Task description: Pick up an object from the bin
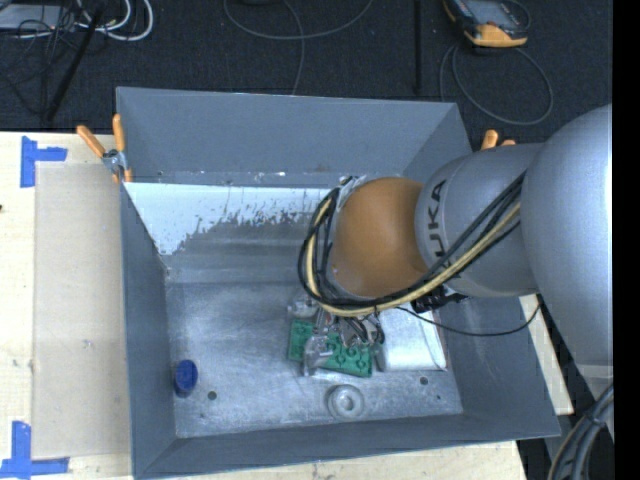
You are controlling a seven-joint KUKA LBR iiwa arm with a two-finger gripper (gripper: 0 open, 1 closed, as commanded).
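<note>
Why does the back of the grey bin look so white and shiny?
In the camera view, light glares off the sloped back wall of the grey metal bin, a pale band brightest at the left; the same view shows a duller sheen on the floor near the small blue round piece.

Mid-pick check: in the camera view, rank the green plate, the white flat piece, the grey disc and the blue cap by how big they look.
1-2. green plate and white flat piece: they look similar and both are partly hidden, so I have not ranked them.
3. grey disc.
4. blue cap, clearly the smallest.
</note>
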